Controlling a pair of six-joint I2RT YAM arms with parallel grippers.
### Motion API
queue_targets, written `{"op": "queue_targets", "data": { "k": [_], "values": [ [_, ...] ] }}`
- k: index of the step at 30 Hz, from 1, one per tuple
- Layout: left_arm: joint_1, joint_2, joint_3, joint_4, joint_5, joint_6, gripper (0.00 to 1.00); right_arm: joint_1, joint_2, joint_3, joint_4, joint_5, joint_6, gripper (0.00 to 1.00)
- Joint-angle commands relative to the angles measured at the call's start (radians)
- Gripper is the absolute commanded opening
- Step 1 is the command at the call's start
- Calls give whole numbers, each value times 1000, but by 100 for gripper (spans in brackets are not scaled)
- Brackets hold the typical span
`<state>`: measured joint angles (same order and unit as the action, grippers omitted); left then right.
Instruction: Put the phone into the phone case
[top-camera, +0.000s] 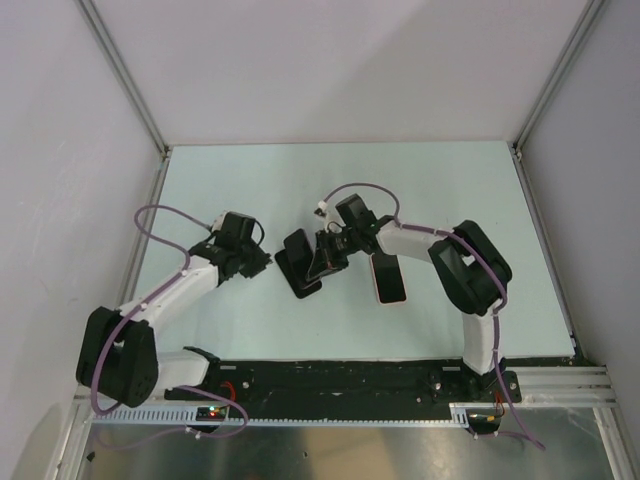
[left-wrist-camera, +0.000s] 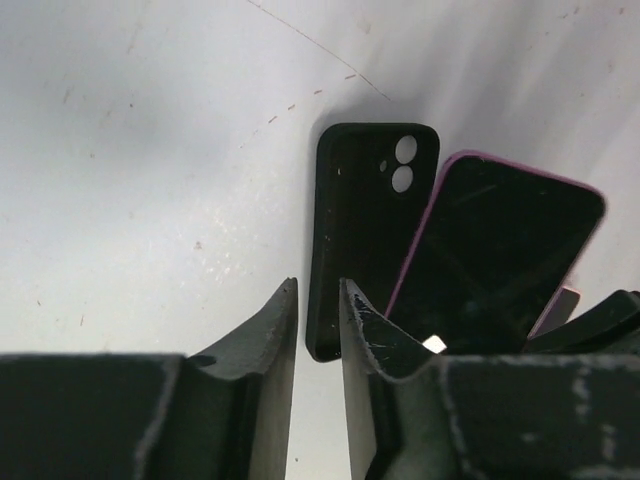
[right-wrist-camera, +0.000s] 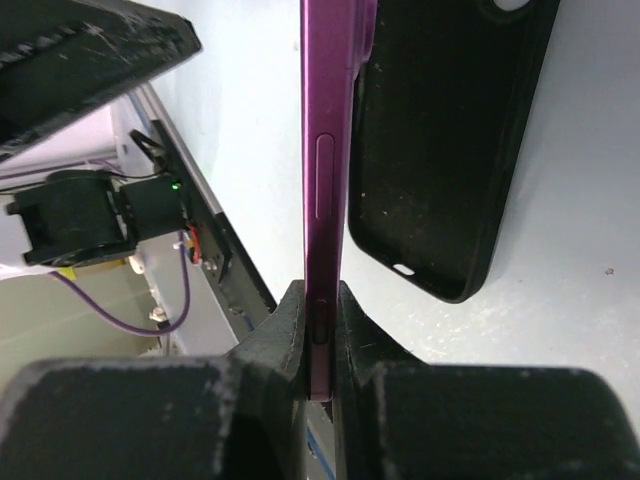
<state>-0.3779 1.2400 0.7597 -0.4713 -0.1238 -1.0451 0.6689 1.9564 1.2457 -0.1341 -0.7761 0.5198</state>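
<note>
The task is started but not finished. The right gripper (right-wrist-camera: 322, 300) is clamped on the phone (right-wrist-camera: 326, 150), its two fingers pressing the front and the back near one end. The phone is lifted off the table (top-camera: 250, 180) and is held at a slant, just beside the case (right-wrist-camera: 450, 150) and partly over it. The case lies flat on the table with the hollow side up, and the camera holes are at its far end in the left wrist view. Nothing is inside it yet.

The left gripper (left-wrist-camera: 318, 305) hovers near the near end of the case; its fingers are only a narrow gap apart and they hold nothing.

I judge that what is left is to lay the phone flat over the case, line up the corners, and press it in.
</note>
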Motion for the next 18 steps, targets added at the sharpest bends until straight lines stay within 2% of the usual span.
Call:
{"op": "queue_targets", "data": {
  "k": [1, 6, 18],
  "values": [
    [20, 46, 26, 48, 48, 69, 24, 29, 39, 83, -81, 33, -64, 0],
    [19, 78, -21, 108, 74, 66, 17, 49, 62, 92, -101, 73, -79, 0],
    [17, 184, -85, 207, 116, 49, 6, 72, 129, 145, -142, 88, -112, 0]
  ]
}}
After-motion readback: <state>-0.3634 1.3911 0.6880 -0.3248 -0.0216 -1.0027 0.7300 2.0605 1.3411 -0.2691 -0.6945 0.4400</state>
